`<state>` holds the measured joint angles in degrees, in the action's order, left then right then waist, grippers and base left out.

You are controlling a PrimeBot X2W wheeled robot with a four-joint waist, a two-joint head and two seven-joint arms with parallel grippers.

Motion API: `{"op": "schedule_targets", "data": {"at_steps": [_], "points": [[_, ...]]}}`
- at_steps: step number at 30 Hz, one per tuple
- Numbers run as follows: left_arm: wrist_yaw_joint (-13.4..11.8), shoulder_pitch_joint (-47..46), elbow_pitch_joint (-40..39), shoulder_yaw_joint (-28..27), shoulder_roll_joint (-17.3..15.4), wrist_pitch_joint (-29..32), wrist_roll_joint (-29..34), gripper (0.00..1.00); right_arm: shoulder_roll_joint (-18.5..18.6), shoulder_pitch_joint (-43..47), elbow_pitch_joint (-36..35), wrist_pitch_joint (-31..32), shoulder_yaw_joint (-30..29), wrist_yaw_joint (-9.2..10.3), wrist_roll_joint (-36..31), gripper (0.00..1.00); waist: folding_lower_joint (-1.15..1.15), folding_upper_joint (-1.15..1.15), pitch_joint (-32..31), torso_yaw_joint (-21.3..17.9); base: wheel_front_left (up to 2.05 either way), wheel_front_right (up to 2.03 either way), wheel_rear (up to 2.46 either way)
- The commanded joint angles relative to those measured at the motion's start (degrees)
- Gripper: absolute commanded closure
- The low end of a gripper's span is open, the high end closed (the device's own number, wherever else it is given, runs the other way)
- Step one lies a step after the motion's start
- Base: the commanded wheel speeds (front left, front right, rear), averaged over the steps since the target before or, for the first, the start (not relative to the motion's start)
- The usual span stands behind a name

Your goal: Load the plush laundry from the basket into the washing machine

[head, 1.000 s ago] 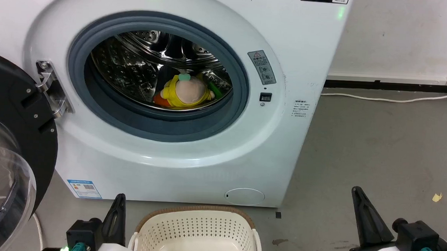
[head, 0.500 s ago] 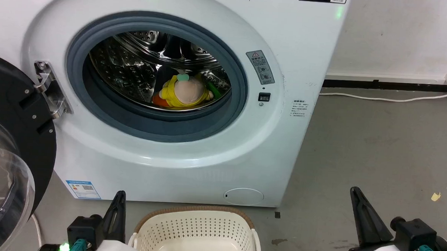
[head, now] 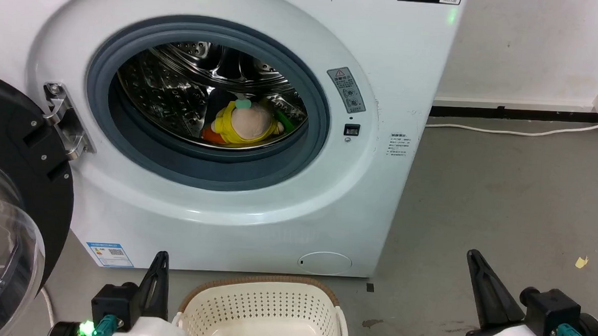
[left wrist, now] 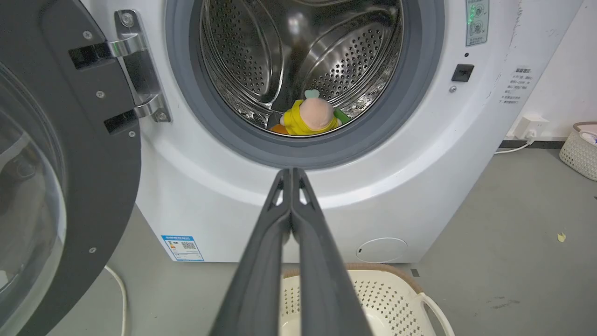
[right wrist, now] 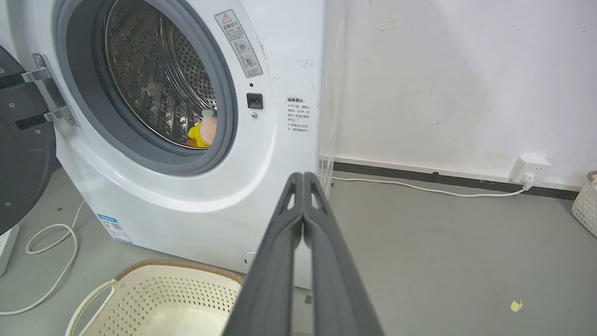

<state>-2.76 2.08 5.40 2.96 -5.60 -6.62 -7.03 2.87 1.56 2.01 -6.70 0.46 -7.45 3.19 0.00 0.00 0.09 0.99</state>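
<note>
The white front-loading washing machine [head: 234,226] takes up the upper left and centre of the head view. Its black-rimmed clear door [head: 24,138] is swung wide open at the left edge, hanging on a metal hinge [head: 63,120]. A grey gasket [head: 206,172] rings the porthole, and behind it lies the shiny perforated steel drum [head: 165,89].

At the bottom centre, just in front of the machine on the grey floor [head: 507,199], stands the cream perforated basket [head: 266,305] with its brown woven-look rim. The part of its inside that shows is bare.

The left gripper [head: 161,257] sits at the lower left, just beside the basket. The right gripper [head: 473,255] sits at the lower right, well apart from it. In each wrist view the two dark fingers are pressed together tip to tip, with nothing between them.

The plush laundry [head: 244,124] rests low in the drum, right of centre. Its pale-pink head faces the opening, with the yellow hood around it and the mint tuft on top.

A white cable [head: 510,132] runs along the wall at the upper right, and a yellow scrap [head: 580,262] lies on the floor at the right.
</note>
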Motion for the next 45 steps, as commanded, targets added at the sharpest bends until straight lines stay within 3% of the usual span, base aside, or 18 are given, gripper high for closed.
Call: {"op": "schedule_targets", "data": {"at_steps": [1,45], "points": [[0.4,-0.9,-0.5,-0.3,0.4,0.3,0.6,1.00,0.0,-0.7,-0.4,0.3,-0.1,-0.02,-0.5,1.00,0.00,0.00,0.0,0.0,0.00,0.00,0.00],[2.3,-1.8,-4.4,-2.4,2.2,5.3,5.7,1.00,0.0,-1.4,-1.7,5.4,-0.4,-0.03,-2.6,1.00,0.00,0.00,-0.1,-0.8,0.00,0.00,0.00]]}}
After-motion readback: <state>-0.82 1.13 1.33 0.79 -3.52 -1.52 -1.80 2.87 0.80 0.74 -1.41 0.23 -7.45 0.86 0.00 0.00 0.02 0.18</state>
